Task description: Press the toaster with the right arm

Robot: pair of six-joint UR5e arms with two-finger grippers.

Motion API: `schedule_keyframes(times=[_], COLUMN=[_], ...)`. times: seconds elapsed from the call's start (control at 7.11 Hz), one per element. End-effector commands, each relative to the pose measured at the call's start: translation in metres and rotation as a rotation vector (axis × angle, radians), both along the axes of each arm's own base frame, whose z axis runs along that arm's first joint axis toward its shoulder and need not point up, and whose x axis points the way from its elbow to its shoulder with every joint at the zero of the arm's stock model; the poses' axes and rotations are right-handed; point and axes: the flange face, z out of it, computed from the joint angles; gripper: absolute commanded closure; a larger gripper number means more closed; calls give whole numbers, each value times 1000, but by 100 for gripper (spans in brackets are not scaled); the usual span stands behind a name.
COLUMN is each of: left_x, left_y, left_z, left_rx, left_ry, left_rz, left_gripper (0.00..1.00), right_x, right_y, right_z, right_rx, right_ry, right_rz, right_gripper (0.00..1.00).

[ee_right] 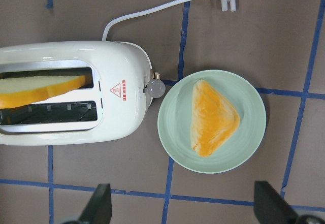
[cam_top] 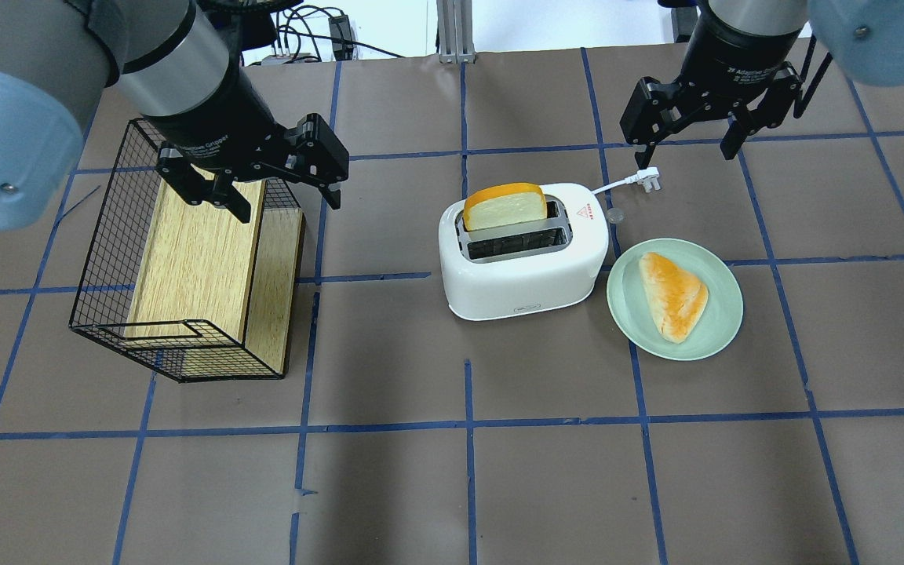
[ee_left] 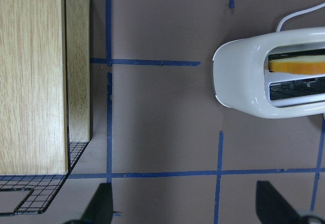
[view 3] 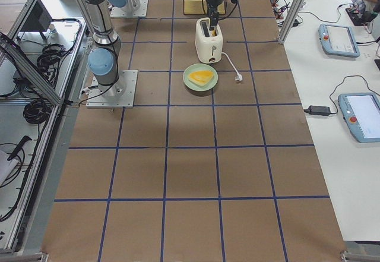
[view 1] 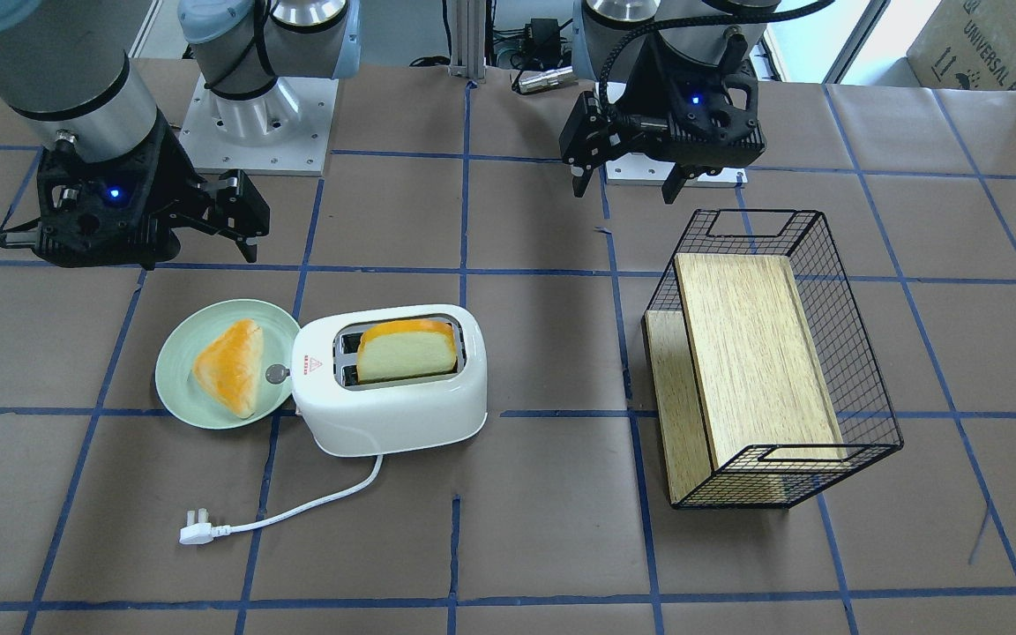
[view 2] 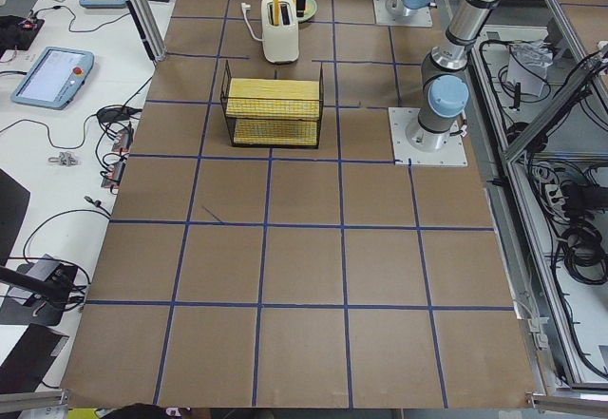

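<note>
Seen from overhead: toaster (cam_top: 526, 267) mid-table, bread slice (cam_top: 503, 208) up in one slot. Right gripper (cam_top: 687, 145) hovering at its one o'clock, fingers spread, empty. Left gripper (cam_top: 289, 205) out at ten o'clock, likewise spread.

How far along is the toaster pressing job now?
Done: a bread slice sits in the toaster, standing high. In hand: nothing yet; the right hand hangs open, apart from the toaster. Left: reaching the silver knob and pressing it down.
</note>
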Motion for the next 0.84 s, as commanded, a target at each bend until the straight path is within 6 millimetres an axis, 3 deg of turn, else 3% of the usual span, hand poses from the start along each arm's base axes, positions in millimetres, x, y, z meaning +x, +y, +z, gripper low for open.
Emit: schedule_keyframes(times=[0.0, 0.14, 0.28, 0.7], left_x=[0, 0, 0, 0], left_y=[0, 0, 0, 0], left_z=[0, 0, 0, 0], left_rx=[0, 0, 0, 0], left_ry=[0, 0, 0, 0], left_rz=[0, 0, 0, 0], left_gripper=[0, 0, 0, 0], right_x=[1, 1, 0, 3], right_y=[-9, -12, -13, -31], right_z=[5, 1, -1, -24], right_rx=[-75, -71, -69, -48], right_ry=[-2, -4, -6, -26], right_rz=[112, 197, 318, 746], right_gripper=[30, 82, 91, 92])
